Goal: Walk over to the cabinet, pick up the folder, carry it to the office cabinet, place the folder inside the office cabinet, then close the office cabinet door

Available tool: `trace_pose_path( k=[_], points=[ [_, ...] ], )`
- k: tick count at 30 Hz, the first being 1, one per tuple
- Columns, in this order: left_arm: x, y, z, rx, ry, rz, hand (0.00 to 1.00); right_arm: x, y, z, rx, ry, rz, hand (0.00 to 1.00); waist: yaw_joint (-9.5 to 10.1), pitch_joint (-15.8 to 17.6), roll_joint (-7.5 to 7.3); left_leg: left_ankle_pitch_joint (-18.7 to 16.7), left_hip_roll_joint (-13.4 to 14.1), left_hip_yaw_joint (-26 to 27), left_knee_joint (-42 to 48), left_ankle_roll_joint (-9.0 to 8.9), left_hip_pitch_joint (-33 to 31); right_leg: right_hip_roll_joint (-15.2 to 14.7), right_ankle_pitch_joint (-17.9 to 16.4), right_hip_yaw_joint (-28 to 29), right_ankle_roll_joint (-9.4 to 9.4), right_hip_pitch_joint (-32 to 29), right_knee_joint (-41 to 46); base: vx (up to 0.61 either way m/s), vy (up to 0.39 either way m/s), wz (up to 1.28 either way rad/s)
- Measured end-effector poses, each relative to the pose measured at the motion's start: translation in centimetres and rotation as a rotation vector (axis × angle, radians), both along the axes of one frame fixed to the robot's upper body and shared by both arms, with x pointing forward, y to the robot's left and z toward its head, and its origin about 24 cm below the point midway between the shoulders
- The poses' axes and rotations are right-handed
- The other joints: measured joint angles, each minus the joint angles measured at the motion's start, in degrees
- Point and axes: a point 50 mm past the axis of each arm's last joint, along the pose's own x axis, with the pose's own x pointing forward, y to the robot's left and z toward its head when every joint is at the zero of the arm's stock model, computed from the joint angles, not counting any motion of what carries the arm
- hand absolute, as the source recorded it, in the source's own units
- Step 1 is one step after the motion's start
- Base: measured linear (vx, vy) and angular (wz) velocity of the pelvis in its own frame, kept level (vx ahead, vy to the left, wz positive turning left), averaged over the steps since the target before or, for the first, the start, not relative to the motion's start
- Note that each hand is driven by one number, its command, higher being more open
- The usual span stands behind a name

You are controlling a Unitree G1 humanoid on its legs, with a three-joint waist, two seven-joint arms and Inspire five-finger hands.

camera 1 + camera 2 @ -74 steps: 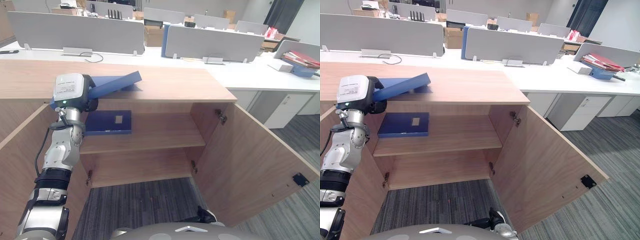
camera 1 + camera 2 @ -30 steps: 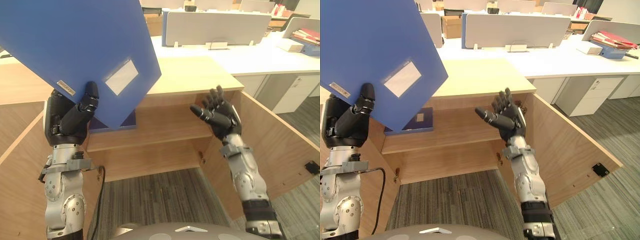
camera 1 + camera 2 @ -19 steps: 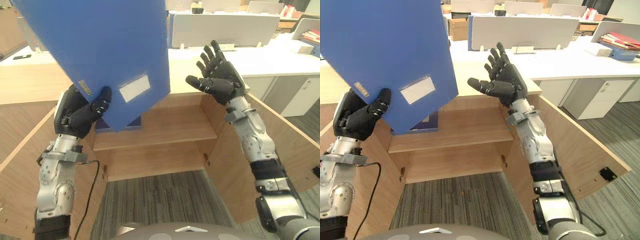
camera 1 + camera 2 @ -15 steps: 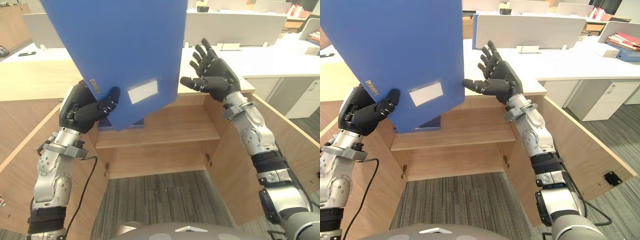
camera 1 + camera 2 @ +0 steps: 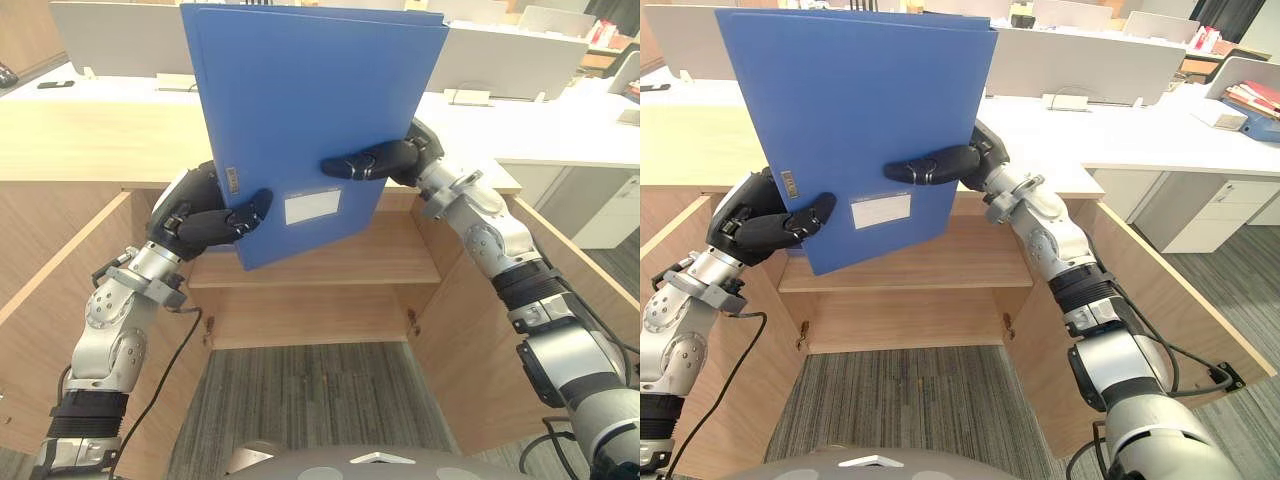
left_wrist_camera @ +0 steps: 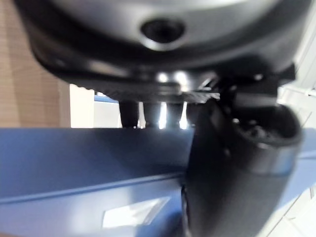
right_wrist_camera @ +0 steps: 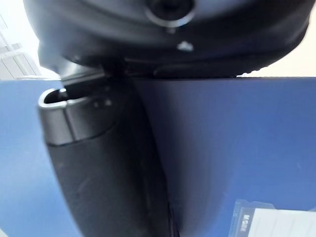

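Folder (image 5: 300,110) upright at frame centre, long axis vertical; left hand (image 5: 205,215) and right hand (image 5: 385,160) fingers pinch opposite edges (shelf (image 5: 400,265) lies below).

Grey desk dividers (image 5: 1080,62), striped carpet (image 5: 920,400)

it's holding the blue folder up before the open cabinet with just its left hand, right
Not just the left hand: the right hand pinches the blue folder too, as the left eye view shows. It is before the open cabinet.
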Motion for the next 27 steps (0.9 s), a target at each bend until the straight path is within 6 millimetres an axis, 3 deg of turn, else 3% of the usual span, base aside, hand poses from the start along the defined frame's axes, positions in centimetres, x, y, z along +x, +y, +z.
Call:
trace_pose_path(
  k=[1, 2, 7, 11, 12, 17, 21, 27],
  points=[
    [0.0, 0.0, 0.0, 0.002, 0.002, -0.003, 0.00, 0.1, 0.1, 0.1, -0.005, 0.003, 0.003, 1.00, 0.01, -0.03, -0.05, 0.00, 0.01, -0.06, 0.00, 0.00, -0.02, 0.00, 0.00, -0.09, 0.00, 0.01, 0.00, -0.02, -0.021, 0.04],
    [0.1, -0.2, -0.1, 0.003, 0.009, -0.011, 0.00, 0.2, 0.2, 0.2, -0.018, 0.004, 0.008, 0.00, 0.13, -0.07, -0.11, 0.00, 0.03, -0.14, 0.00, 0.00, -0.09, 0.01, 0.00, -0.20, 0.00, 0.01, -0.04, -0.02, -0.028, 0.05],
    [0.5, -0.4, -1.3, -0.027, 0.065, -0.029, 0.00, 0.3, 0.9, -0.2, -0.053, 0.024, 0.031, 0.00, 0.55, -0.22, -0.33, 0.00, 0.15, -0.46, 0.21, -0.01, -0.63, 0.08, 0.10, -0.81, -0.10, -0.08, -0.30, -0.03, -0.024, 0.04],
    [0.7, -0.2, -2.2, -0.007, 0.122, -0.026, 0.00, 0.0, 2.0, -1.8, -0.115, 0.085, 0.094, 0.00, 0.33, -0.33, -0.53, -0.03, 0.58, -0.39, 0.28, -0.08, -0.76, 0.54, 0.55, -0.79, -0.33, 0.05, -0.88, 0.00, 0.000, 0.00],
    [0.7, -0.2, -2.3, -0.013, 0.133, -0.024, 1.00, 0.0, 2.0, -2.0, -0.112, 0.100, 0.099, 0.00, 0.33, -0.34, -0.54, -0.03, 0.58, -0.39, 0.31, -0.08, -0.75, 0.54, 0.55, -0.79, -0.33, 0.06, -0.85, 0.00, 0.000, 0.00],
    [0.7, 0.0, -2.4, -0.026, 0.157, -0.025, 1.00, -0.9, 1.4, -2.6, -0.155, 0.106, 0.163, 0.00, 0.13, -0.30, -0.67, -0.05, 0.44, -0.14, 0.31, -0.11, -0.76, 0.38, 0.47, -0.51, -0.47, -0.22, 0.00, -0.03, -0.003, -0.01],
    [0.0, -1.3, -3.8, 0.032, 0.228, -0.104, 1.00, -1.7, 0.1, -4.6, -0.129, 0.155, 0.123, 0.00, 0.13, -0.53, -1.07, -0.11, 0.40, -0.04, 0.38, -0.19, -0.77, 0.34, 0.43, -0.50, -0.52, -0.27, 0.08, -0.04, -0.010, -0.01],
    [-6.2, -1.3, -11.5, 0.134, 0.558, -0.139, 1.00, -6.0, -0.7, -11.9, -0.180, 0.365, 0.142, 0.00, -1.62, -0.50, -1.23, -0.62, 0.93, 0.63, 0.64, -0.76, -0.84, 0.66, 0.45, 0.20, -0.50, -0.48, -0.63, -0.01, 0.000, -0.07]
  ],
)
